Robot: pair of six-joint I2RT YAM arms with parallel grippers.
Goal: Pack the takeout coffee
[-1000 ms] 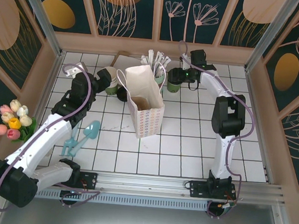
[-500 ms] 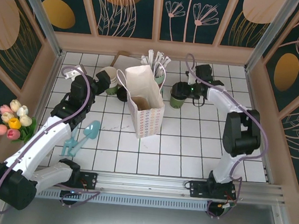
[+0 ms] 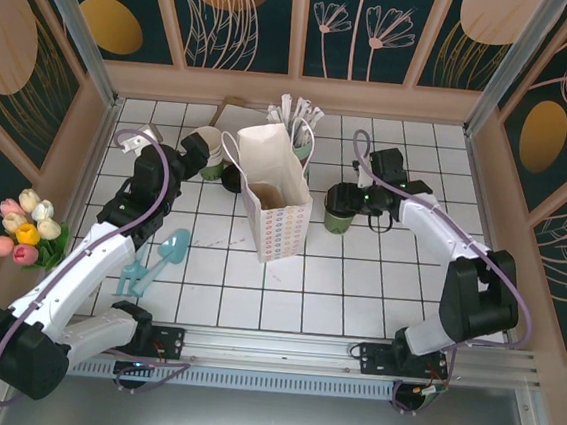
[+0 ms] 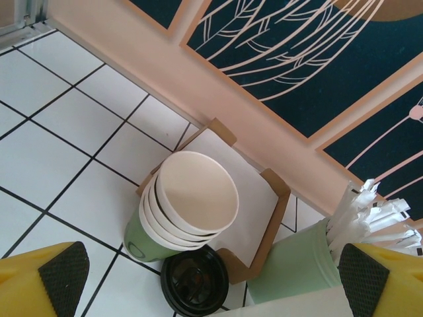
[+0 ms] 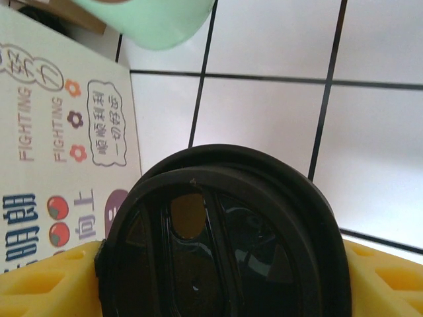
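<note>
Grips coffee (image 3: 339,213) in right gripper (image 3: 349,201): yellow fingers (image 5: 46,284) closed on both sides of cup, just under black lid (image 5: 221,244). Holds it just right of upright, open-mouthed paper bag (image 3: 277,200), mid-worktop, nearer far edge; cannot tell whether touching tiles. Hovers left gripper (image 3: 195,152) near far-left corner, fingers (image 4: 43,281) spread wide, gripping nothing, above stack of cream-lined cups (image 4: 192,205). Sees stack by cardboard tray (image 4: 264,224), loose lid (image 4: 195,290) touching stack's base, pale green stick cup (image 4: 297,271) just beside, behind bag. Spots blue scoops (image 3: 156,259) near left edge, tulips (image 3: 26,228) past that edge.
</note>
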